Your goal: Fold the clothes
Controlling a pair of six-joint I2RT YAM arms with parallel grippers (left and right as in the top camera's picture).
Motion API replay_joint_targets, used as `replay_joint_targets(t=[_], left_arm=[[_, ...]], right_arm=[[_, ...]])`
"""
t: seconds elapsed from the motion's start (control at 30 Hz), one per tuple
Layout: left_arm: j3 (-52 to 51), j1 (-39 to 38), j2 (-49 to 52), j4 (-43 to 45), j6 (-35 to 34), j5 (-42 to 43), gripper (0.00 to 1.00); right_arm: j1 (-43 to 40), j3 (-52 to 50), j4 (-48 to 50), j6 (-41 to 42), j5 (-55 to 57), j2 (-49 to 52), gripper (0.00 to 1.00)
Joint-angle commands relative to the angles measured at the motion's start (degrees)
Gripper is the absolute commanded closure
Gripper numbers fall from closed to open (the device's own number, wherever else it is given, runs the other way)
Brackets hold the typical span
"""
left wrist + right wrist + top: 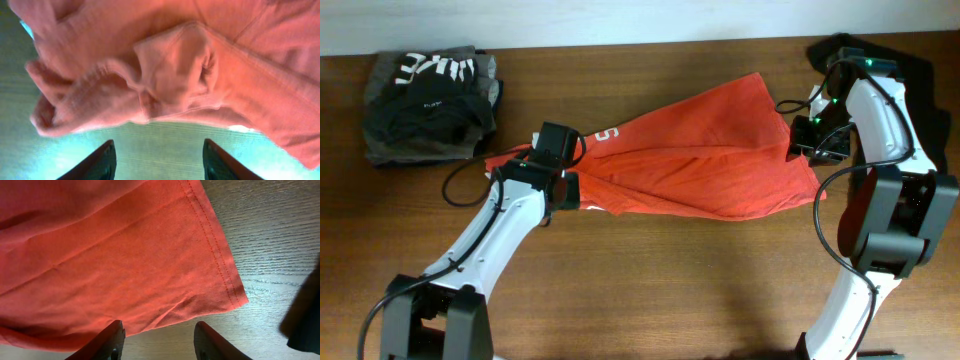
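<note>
The red shirt (705, 150) lies across the middle of the worktop (670, 280). It is narrow and bunched at its left end and fans wider toward the right edge. A white print (605, 135) shows near the bunched end.

The left arm (500, 225) reaches in from the near left corner, its wrist over the shirt's left end. In the left wrist view its fingers (102, 162) are spread, with only bare worktop (160, 145) between them. The crumpled shirt (175, 75) lies just beyond the tips, so the left jaws are apart and grip nothing.

The right arm (885, 120) stands by the right edge, its wrist at the shirt's right end. In the right wrist view the fingers (107, 342) are spread too. The hemmed corner of the shirt (100, 255) lies flat on the worktop (270, 240) just ahead of them. The right jaws hold nothing.

A pile of dark clothes (430, 105) sits in the far left corner, well apart from the shirt. A black cloth (920, 70) lies in the far right corner, behind the right arm.
</note>
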Motion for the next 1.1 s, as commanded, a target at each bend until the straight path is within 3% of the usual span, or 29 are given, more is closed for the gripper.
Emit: replay_joint_targets(t=[0.0, 0.17, 0.4, 0.97, 1.07], left_arm=[[-1.8, 0.1, 0.0, -0.6, -1.4, 1.8, 0.45], [-5.3, 0.1, 1.9, 3.3, -5.0, 1.3, 0.51], [-6.5, 0.1, 4.0, 11.0, -6.9, 1.1, 0.5], [-6.5, 0.1, 6.1, 15.5, -6.9, -4.7, 0.5], [-6.5, 0.1, 6.1, 16.0, -6.9, -4.7, 0.57]], right_arm=[[0.3, -0.3, 0.0, 0.2, -0.3, -1.9, 0.5], [0.3, -0.3, 0.0, 0.2, -0.3, -1.9, 0.5], [0.3, -0.3, -0.1, 0.2, -0.3, -1.9, 0.5], [0.3, -0.3, 0.3, 0.2, -0.3, -1.9, 0.5], [0.3, -0.3, 0.3, 0.2, -0.3, -1.8, 0.5]])
